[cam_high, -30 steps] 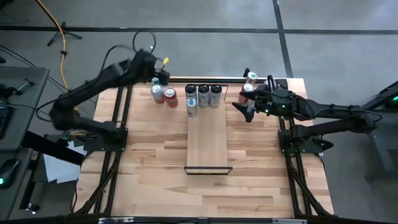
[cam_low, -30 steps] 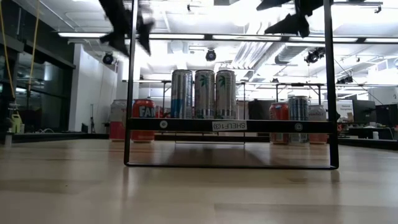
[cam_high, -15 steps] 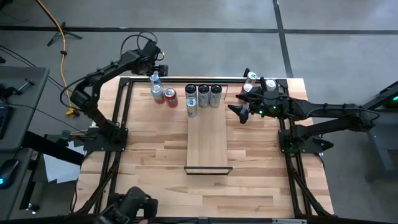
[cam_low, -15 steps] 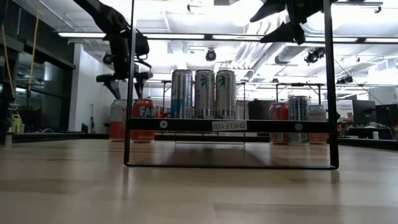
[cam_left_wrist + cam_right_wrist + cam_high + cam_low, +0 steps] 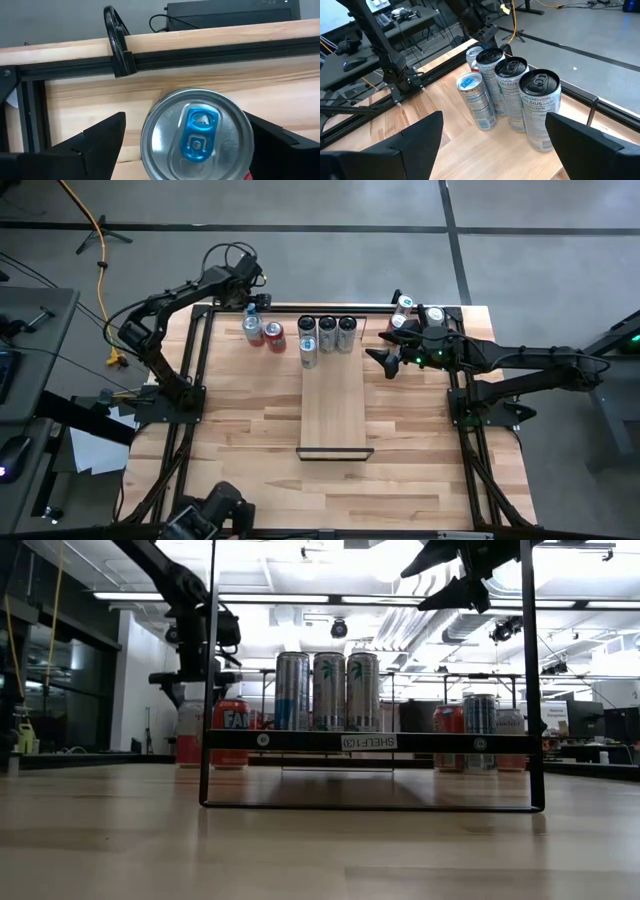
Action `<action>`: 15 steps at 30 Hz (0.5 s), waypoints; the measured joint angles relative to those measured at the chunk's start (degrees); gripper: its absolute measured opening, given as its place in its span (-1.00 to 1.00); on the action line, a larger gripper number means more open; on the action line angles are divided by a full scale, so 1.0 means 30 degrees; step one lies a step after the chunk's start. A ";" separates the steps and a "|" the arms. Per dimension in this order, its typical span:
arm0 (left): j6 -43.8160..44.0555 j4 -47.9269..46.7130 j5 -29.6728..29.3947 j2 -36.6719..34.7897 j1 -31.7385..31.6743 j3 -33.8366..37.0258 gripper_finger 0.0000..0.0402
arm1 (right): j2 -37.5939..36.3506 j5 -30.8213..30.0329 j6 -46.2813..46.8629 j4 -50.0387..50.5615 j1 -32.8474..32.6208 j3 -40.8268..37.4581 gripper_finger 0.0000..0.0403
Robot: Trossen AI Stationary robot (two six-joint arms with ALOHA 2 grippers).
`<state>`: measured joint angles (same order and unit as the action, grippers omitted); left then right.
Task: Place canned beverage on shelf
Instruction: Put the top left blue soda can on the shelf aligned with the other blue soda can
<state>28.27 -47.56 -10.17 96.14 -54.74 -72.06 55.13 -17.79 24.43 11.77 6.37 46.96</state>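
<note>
Left wrist view: silver can [image 5: 197, 133] with blue tab sits on desk [image 5: 240, 415] left of shelf [image 5: 333, 402], between your left gripper [image 5: 185, 150] fingers, spread wide. Gripper dropped over it within last second; next close. Right gripper [image 5: 385, 360] hovers right of shelf, open, empty.

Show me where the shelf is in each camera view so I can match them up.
High view: the shelf is the pale plank at the table's centre.
Low view: edge-on, a dark bar inside its thin frame.
Left wrist view: not in it.
Right wrist view: the plank under the cans.
Shared landmark: the row of three tall cans standing on it.
</note>
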 joint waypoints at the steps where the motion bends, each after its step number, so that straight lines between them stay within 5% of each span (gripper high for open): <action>1: 0.0000 0.0032 0.0000 0.0007 0.0000 0.0088 0.62 | 0.0000 -0.0003 0.0000 0.0000 0.0000 0.0000 0.68; 5: 0.0009 0.0404 -0.0007 0.0007 0.0071 0.0419 0.54 | 0.0000 -0.0003 0.0044 0.0000 0.0000 0.0000 0.68; 12: 0.0015 0.0948 -0.0289 -0.0119 0.0410 0.0440 -0.03 | 0.0000 -0.0010 0.0051 0.0000 -0.0005 0.0000 0.68; 15: 0.0001 0.1290 -0.0115 -0.0474 0.0467 0.0437 -0.08 | 0.0000 -0.0010 0.0288 0.0000 0.0000 0.0000 0.68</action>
<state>28.28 -43.69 -10.52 94.72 -53.34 -70.75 55.13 -17.82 25.29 11.77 6.37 46.96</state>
